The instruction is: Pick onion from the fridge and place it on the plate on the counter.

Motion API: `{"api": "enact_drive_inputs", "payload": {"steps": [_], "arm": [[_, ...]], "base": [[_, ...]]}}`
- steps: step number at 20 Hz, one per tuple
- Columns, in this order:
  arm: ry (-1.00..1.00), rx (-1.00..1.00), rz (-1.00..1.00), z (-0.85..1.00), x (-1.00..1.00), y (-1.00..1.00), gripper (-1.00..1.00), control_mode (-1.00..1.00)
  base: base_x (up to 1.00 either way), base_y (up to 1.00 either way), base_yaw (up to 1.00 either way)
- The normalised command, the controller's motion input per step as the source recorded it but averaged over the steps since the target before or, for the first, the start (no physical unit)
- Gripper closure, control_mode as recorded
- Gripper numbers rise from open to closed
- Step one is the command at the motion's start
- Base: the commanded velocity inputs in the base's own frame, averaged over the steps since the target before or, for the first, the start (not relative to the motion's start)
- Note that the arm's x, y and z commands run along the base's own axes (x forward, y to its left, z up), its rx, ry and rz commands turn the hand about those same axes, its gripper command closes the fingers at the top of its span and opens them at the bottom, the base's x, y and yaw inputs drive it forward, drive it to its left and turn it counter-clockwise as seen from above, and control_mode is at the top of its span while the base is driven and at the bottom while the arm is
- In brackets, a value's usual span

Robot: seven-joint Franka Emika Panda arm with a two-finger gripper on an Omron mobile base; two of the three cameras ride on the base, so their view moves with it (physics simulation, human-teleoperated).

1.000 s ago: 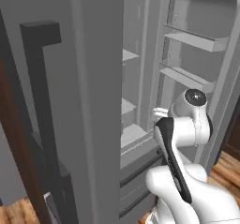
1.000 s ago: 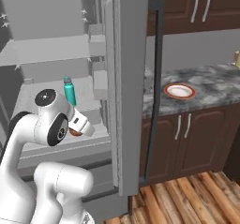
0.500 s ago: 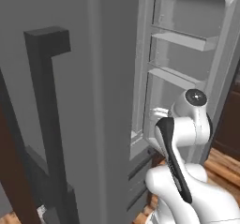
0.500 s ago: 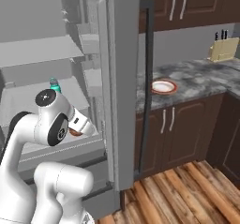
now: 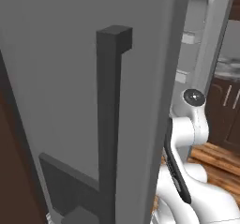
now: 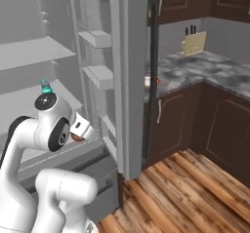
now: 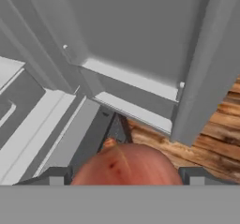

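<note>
— Looking along the hand view, where's the onion (image 7: 125, 166)?

— Sitting between the two dark fingertips (image 7: 55, 175), which press on its sides; the gripper (image 7: 123, 176) is closed to the onion's width. Under it lie the fridge's (image 6: 128, 56) grey lower front and a strip of wooden floor (image 7: 211, 143).

— Does the right base view add anything?

— Yes: the gripper (image 6: 80, 131) sits at the front edge of the open fridge, a brown bit tucked beneath it. A teal bottle (image 6: 45, 86) stands on a shelf behind the arm. The door bins (image 6: 97, 39) rise just to the right.

— And the plate (image 6: 151, 81)?

— Only an orange-red sliver shows on the counter (image 6: 195, 68), past the fridge door's edge and dark handle (image 6: 152, 71). A knife block (image 6: 193, 42) stands farther along.

— Room to move?

— Open floor lies right of the fridge. In the left base view the big grey door (image 5: 89, 87) blocks nearly everything left of the arm.
</note>
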Motion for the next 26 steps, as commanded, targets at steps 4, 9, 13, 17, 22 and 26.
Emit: {"api": "enact_drive_inputs", "payload": {"steps": [4,9,13,17,22,26], "arm": [[0.0,0.0,0.0,0.0,0.0,0.0,1.0,1.0],[0.0,0.0,0.0,0.0,0.0,0.0,1.0,1.0],[0.0,0.0,0.0,0.0,0.0,0.0,1.0,1.0],[0.0,0.0,0.0,0.0,0.0,0.0,1.0,1.0],[0.0,0.0,0.0,0.0,0.0,0.0,1.0,1.0],[0.0,0.0,0.0,0.0,0.0,0.0,1.0,1.0]], "base": [[-0.18,0.1,-0.4],[-0.23,0.0,-0.4],[-0.28,0.0,-0.41],[-0.37,0.0,-0.42],[-0.42,0.0,-0.43],[-0.26,0.0,-0.39]]}}
